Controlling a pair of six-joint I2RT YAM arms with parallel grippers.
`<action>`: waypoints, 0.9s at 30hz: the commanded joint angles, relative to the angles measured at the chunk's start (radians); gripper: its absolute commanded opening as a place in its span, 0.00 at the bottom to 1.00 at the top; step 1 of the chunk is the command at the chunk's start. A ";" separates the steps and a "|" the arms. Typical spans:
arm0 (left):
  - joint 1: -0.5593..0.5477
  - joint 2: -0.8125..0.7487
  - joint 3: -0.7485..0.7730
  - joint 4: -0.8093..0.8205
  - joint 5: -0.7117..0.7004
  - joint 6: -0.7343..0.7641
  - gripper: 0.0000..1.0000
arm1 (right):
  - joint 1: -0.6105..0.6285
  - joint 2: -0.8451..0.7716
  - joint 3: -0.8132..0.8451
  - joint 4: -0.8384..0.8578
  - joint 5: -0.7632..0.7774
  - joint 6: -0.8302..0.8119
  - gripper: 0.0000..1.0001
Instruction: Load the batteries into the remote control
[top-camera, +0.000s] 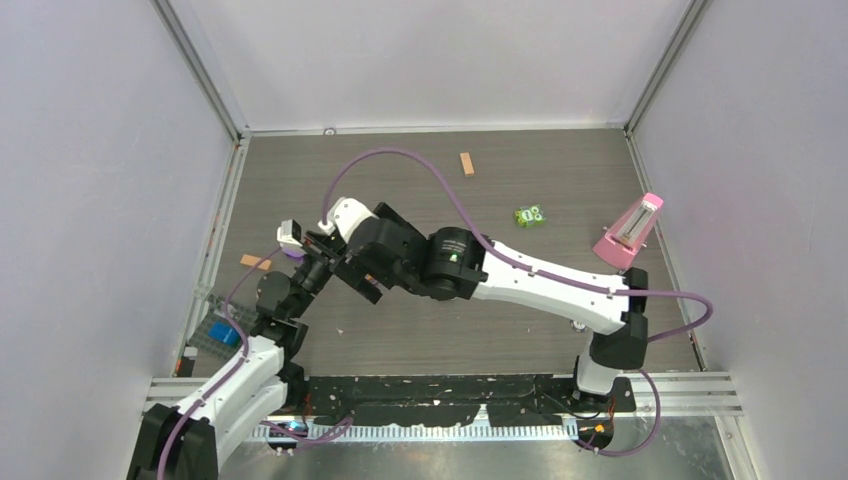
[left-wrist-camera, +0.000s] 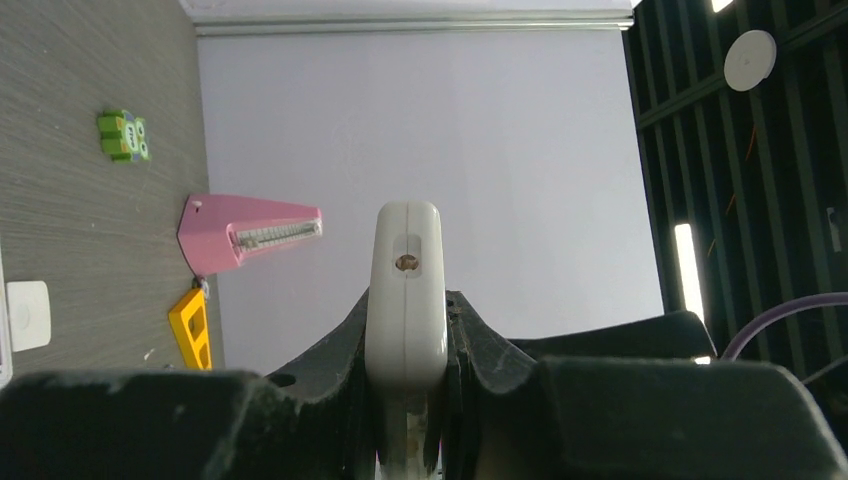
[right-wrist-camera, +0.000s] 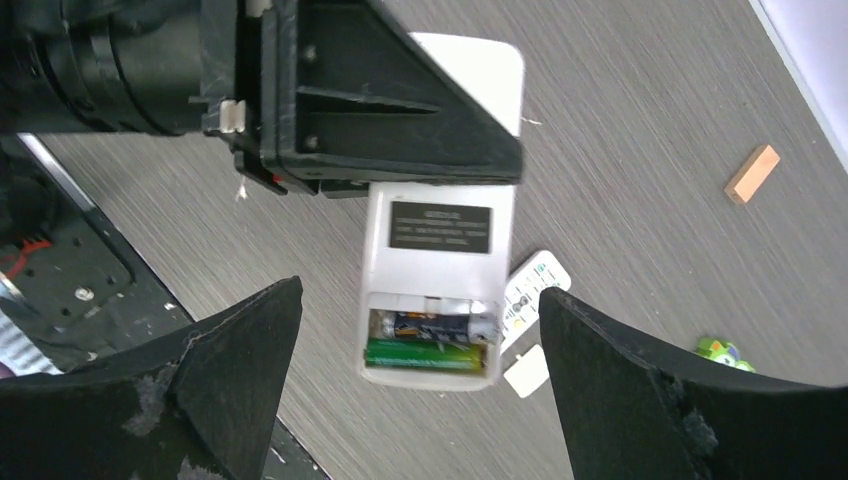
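Right wrist: the right gripper (right-wrist-camera: 420, 335) is hanging spread wide, holding nothing, its jaws framing the white plastic remote control (right-wrist-camera: 440, 200); 2 slim cylindrical batteries (right-wrist-camera: 430, 340) are lying in its open bay; left wrist: the left gripper (left-wrist-camera: 405, 345) is clamping the remote's rounded body; top: pale walls (top-camera: 100, 150) are enclosing the grey wood-grain table (top-camera: 450, 350)

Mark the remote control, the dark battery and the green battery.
remote control (right-wrist-camera: 440, 225): right wrist view, dark label on its back.
dark battery (right-wrist-camera: 432, 323): right wrist view, mid-body, in the open compartment.
green battery (right-wrist-camera: 425, 353): right wrist view, mid-body, beside the dark one.
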 joint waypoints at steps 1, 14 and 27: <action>-0.003 0.020 0.069 0.026 0.054 -0.027 0.00 | 0.029 0.055 0.135 -0.175 0.051 -0.051 0.94; -0.004 0.072 0.103 0.000 0.081 -0.043 0.00 | 0.068 0.165 0.254 -0.289 0.183 -0.051 0.94; -0.004 0.096 0.126 -0.019 0.093 -0.055 0.00 | 0.083 0.234 0.309 -0.358 0.237 -0.018 0.88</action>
